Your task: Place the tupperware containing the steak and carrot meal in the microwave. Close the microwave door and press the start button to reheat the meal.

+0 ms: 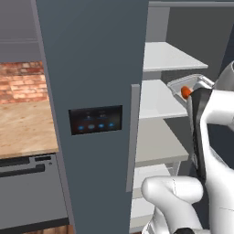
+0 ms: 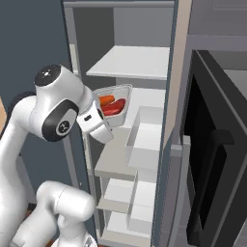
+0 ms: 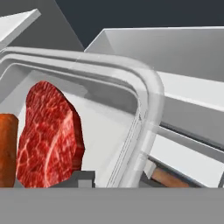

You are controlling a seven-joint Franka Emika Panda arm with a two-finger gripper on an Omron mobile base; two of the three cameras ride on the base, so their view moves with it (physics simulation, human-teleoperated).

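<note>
Tupperware [image 2: 116, 107] rim apparently pinched between fingers [image 3: 85, 178].

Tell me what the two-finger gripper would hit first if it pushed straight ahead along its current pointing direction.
The gripper, shut on the clear rectangular plastic tupperware, points into the open fridge; beyond the held tray, probably the white fridge bin comes first, though depth is unclear.

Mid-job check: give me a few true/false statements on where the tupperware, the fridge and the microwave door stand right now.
1. The tupperware is held up at the gripper, in front of the open fridge shelves. True.
2. The tupperware is empty. False: it holds red steak and orange carrot.
3. The microwave door is open. True.
4. The fridge door is shut. False: it is swung open, showing the shelves.
</note>
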